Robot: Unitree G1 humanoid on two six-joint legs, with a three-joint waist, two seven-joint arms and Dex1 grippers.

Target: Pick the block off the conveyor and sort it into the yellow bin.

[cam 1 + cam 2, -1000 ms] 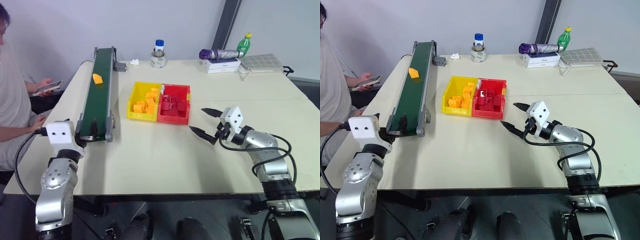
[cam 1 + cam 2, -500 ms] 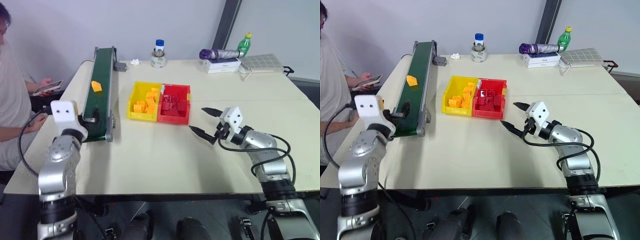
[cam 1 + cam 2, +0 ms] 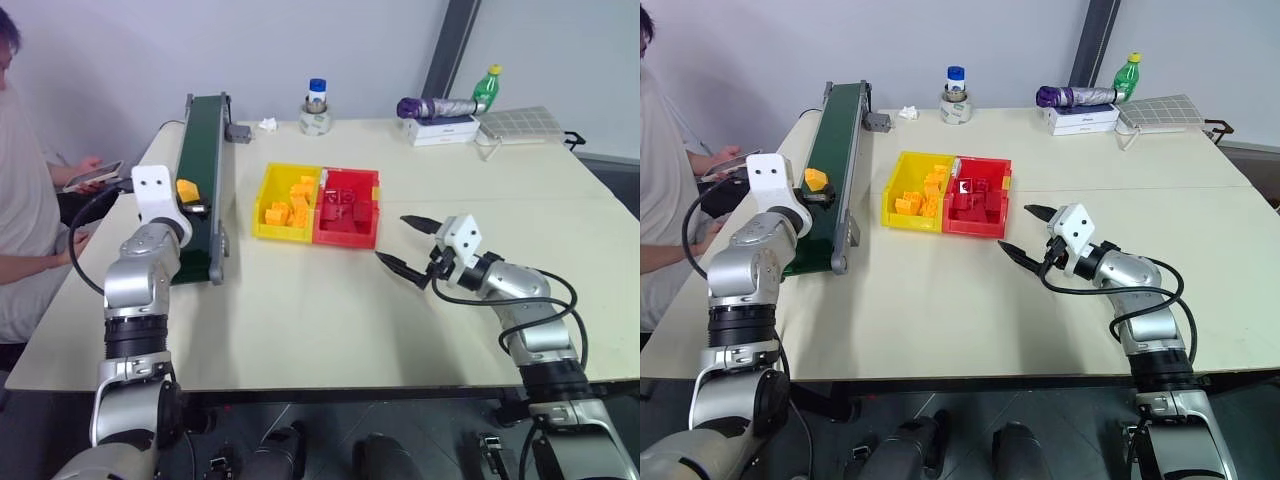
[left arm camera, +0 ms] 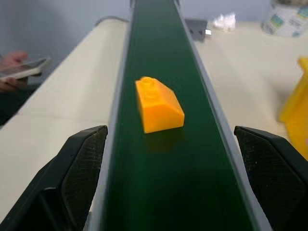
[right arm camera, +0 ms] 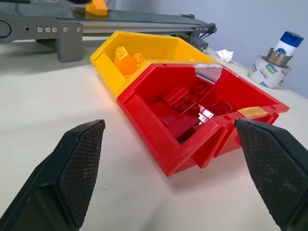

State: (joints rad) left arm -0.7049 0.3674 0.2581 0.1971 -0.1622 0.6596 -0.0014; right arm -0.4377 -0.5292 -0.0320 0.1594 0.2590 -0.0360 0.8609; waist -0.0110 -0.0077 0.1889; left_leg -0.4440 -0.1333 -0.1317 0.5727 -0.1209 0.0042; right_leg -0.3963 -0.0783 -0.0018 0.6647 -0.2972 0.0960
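Left claw lined up on the block – right claw idle by the bins

The left gripper (image 4: 166, 183), fingers spread wide and holding nothing, straddles the conveyor (image 4: 159, 62); the orange-yellow block (image 4: 159, 104) lies on the belt just ahead of it, untouched. The right gripper (image 3: 403, 244), also spread and unladen, hangs over the table – the red bin (image 5: 202, 113) just ahead, the yellow bin (image 5: 144, 50) joined beyond it.

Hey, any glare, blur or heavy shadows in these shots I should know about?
Right wrist view: white glare streaks on the red bin floor and far wall. Left wrist view: the block is sharp on the conveyor with a soft shadow under it, and the belt's far end is blurred. Left eye view: even light, faint shadows beside the yellow bin.
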